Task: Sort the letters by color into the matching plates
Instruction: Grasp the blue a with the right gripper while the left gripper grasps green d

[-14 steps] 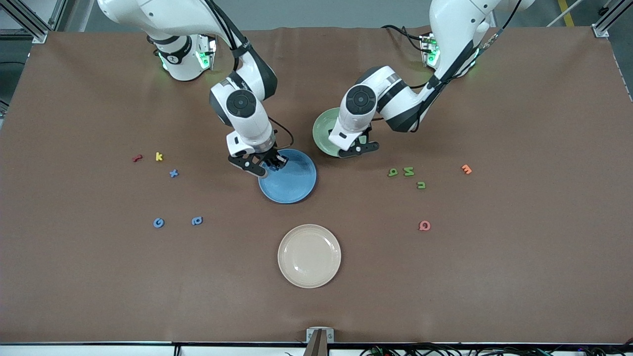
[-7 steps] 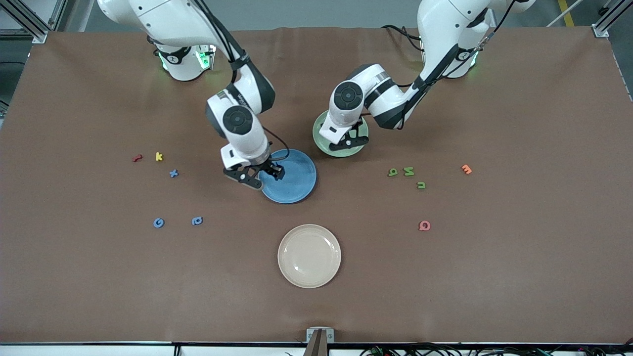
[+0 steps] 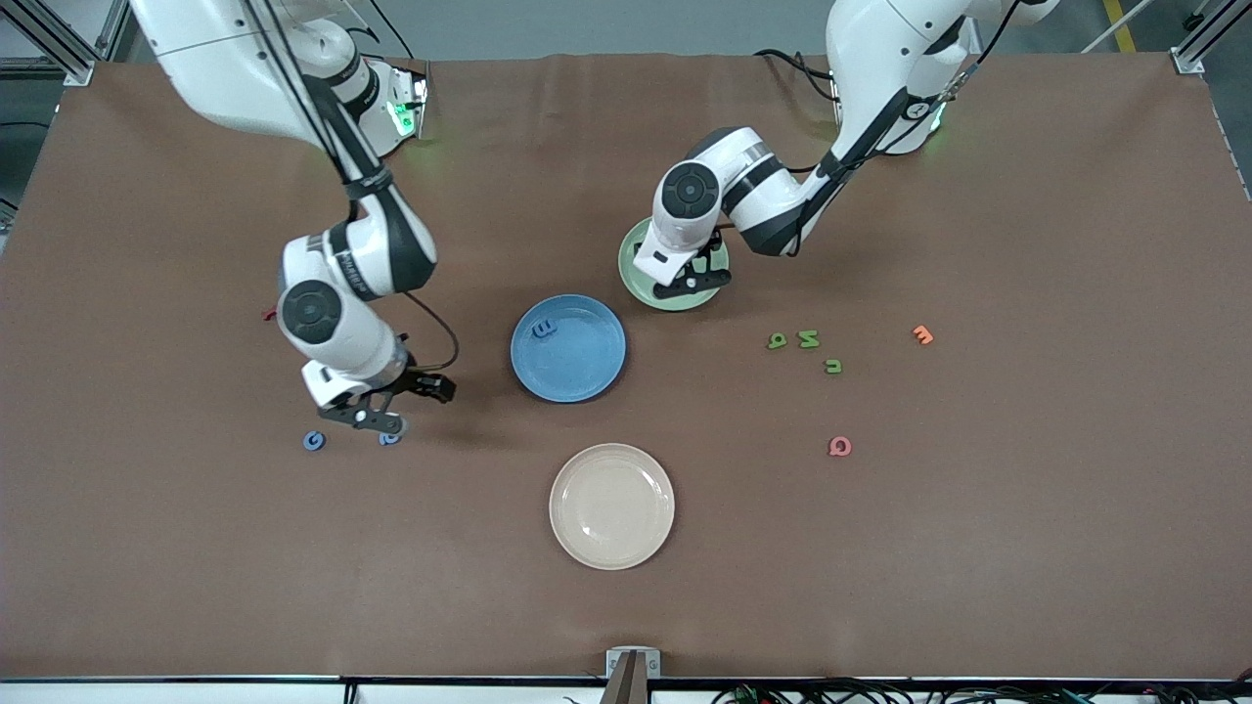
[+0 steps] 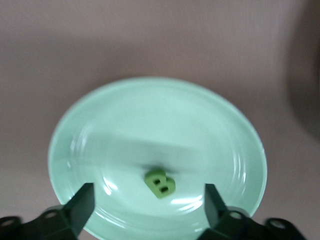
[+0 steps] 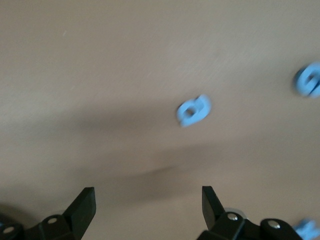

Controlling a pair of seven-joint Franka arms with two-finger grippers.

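Front view: my left tool [image 3: 696, 284], jaws apart, hangs over the green plate [image 3: 634, 266] holding 1 green letter [image 4: 160, 184]; my right tool [image 3: 401, 403], jaws apart, hovers above a blue letter [image 5: 193, 110] on the counter [image 3: 978, 538], positioned for pickup.

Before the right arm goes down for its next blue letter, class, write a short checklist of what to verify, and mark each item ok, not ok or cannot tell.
1. Right gripper open and empty: ok.
2. Right gripper over a blue letter on the table, a second blue letter lying beside it: ok.
3. Blue plate already holds one blue letter: ok.
4. Left gripper open over the green plate, green letter lying free in it: ok.
5. Three green letters not yet sorted: not ok.
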